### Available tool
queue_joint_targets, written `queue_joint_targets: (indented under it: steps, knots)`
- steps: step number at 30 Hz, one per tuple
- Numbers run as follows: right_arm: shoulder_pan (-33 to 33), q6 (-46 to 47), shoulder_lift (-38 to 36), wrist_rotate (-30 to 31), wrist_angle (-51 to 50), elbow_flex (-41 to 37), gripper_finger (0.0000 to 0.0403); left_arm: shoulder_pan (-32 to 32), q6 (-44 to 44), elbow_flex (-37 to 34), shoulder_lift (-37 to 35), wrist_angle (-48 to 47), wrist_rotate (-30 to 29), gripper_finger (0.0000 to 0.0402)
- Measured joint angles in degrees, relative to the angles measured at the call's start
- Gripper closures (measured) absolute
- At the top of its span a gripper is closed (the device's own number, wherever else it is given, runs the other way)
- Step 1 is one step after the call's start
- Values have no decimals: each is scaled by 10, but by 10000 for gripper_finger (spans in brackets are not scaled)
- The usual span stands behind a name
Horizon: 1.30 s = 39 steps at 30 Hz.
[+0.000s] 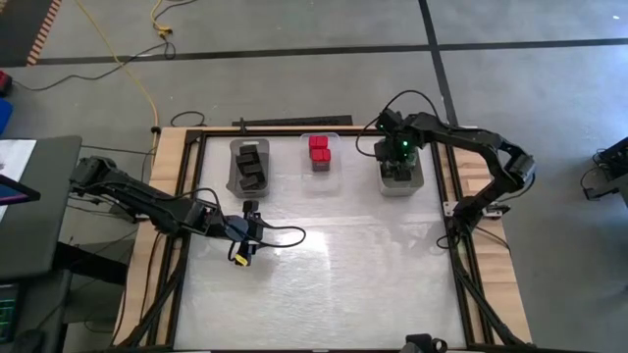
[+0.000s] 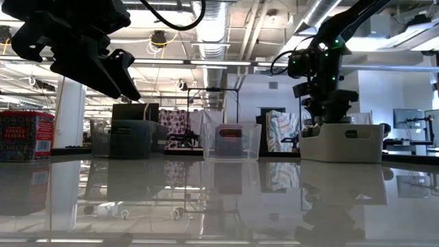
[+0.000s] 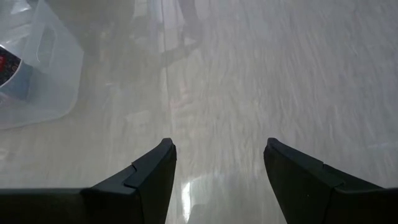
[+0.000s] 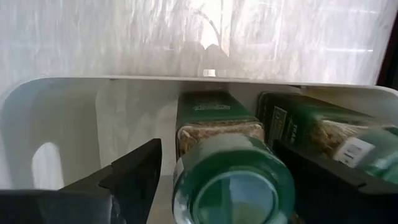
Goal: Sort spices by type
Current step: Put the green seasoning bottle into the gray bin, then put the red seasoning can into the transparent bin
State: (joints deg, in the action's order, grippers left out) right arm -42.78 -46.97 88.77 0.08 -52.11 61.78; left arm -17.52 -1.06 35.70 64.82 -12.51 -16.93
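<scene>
now a green-lidded jar (image 4: 233, 180) standing upright, lid toward right wrist camera

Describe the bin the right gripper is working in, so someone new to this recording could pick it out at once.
Along the table's far edge stand three bins in a row. The one meant is the right-hand bin, with the right gripper lowered into it around a green-lidded jar. Unlike the left bin of black boxes and the middle bin of red boxes, it holds green-lidded jars.

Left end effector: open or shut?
Open. The left end effector shows its fingers spread apart above bare table, nothing between them.
</scene>
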Motion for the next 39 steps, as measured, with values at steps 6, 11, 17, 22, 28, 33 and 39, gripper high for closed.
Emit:
queue_joint_targets:
  steps: [6, 11, 17, 22, 28, 33, 39]
  knots:
    - [0, 28, 0, 0, -38, 40, 57, 0, 0, 0, 0, 0, 0, 168]
    - [8, 41, 0, 0, -87, 75, 57, 0, 0, 0, 0, 0, 0, 168]
    - [20, 54, -34, 0, -107, 90, 58, 0, 0, 0, 0, 0, 0, 168]
    - [42, 125, -94, 0, -107, 90, 58, 0, -1, 0, 0, 0, 0, 168]
    - [122, 294, -181, 0, -131, 63, 58, 0, -3, 0, 0, 0, 1, 168]
    - [239, 429, -260, -1, -127, 6, 58, 0, -33, 0, 0, 0, 1, 168]
    - [424, 623, -322, 109, -11, -101, 58, 0, -41, 0, 0, 0, 1, 168]
